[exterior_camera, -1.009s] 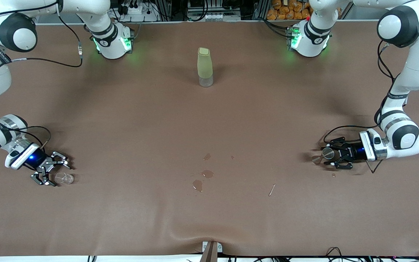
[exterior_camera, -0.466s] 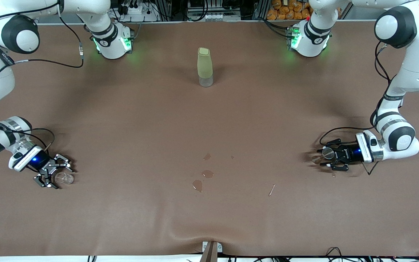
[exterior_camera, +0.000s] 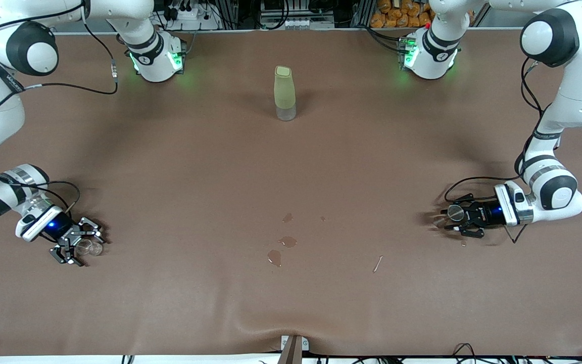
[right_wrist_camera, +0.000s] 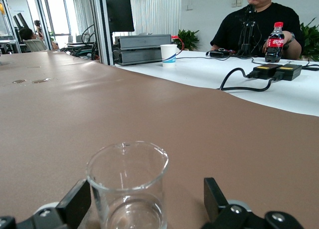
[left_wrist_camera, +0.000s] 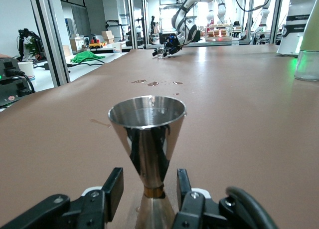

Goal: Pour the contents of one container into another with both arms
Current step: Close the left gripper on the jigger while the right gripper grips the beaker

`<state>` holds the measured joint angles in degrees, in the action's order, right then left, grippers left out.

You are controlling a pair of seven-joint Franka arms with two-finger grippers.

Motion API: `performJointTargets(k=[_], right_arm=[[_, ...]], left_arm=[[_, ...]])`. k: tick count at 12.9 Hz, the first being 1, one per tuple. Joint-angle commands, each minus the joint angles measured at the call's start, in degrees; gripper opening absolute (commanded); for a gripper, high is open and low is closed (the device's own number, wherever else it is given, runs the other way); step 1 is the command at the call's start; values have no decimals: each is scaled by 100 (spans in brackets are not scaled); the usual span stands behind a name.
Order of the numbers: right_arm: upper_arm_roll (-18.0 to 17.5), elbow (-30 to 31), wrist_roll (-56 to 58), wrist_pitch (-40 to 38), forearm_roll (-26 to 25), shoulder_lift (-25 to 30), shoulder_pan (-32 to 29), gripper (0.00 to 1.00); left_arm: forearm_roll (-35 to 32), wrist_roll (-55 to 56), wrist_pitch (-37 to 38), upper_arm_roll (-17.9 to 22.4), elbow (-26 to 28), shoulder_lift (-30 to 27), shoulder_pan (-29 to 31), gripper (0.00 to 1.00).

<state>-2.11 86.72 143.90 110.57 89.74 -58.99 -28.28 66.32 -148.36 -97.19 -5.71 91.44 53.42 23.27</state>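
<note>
Front view shows the right gripper (exterior_camera: 78, 247), fingers spread, around the fragile, slippery clear glass cup (exterior_camera: 89, 247), while the left gripper (exterior_camera: 453, 221) fingers flank, unclenched, the rigid silvery metal jigger (exterior_camera: 454, 213) at its narrow waist.

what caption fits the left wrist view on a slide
Left gripper with its fingers around the waist of the upright metal jigger on the brown table.

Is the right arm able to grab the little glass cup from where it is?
Probably yes. The right gripper is down at the table with its open fingers on either side of the glass cup, and nothing stands between them.
</note>
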Motion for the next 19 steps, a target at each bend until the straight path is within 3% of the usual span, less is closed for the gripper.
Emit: performJointTargets(k=[1,4,6,7,8,9,12,13,14,15,19], right_arm=[[0,-137,50,35,157,-130,24,100],[0,-137,41,35,297,-182,94,98],[0,-137,41,35,368,-209,156,54],[0,-137,41,35,368,-209,165,25],[0,-137,50,35,360,-209,174,5],[0,-137,59,26,360,-209,174,0],[0,-137,138,35,360,-209,174,0],[0,-137,138,26,360,-209,174,0],[8,-137,147,17,351,-209,174,0],[0,-146,164,17,325,-200,182,0],[0,-251,174,-26,333,-191,314,0]], left_arm=[[83,-115,-11,0,-30,37,28,42],[100,-62,-11,0,-30,37,19,39],[118,-53,-11,0,-30,29,19,38],[126,-53,-11,0,-30,29,19,35],[126,-53,-11,0,-30,29,10,35],[126,-62,-11,0,-38,29,-16,35],[135,-88,-20,0,-38,29,-25,29],[135,-97,-11,0,-30,37,-25,23],[127,-132,-11,0,-38,37,-16,8],[48,-158,-11,0,-38,11,1,0],[30,130,-11,0,-82,-41,-199,0]])
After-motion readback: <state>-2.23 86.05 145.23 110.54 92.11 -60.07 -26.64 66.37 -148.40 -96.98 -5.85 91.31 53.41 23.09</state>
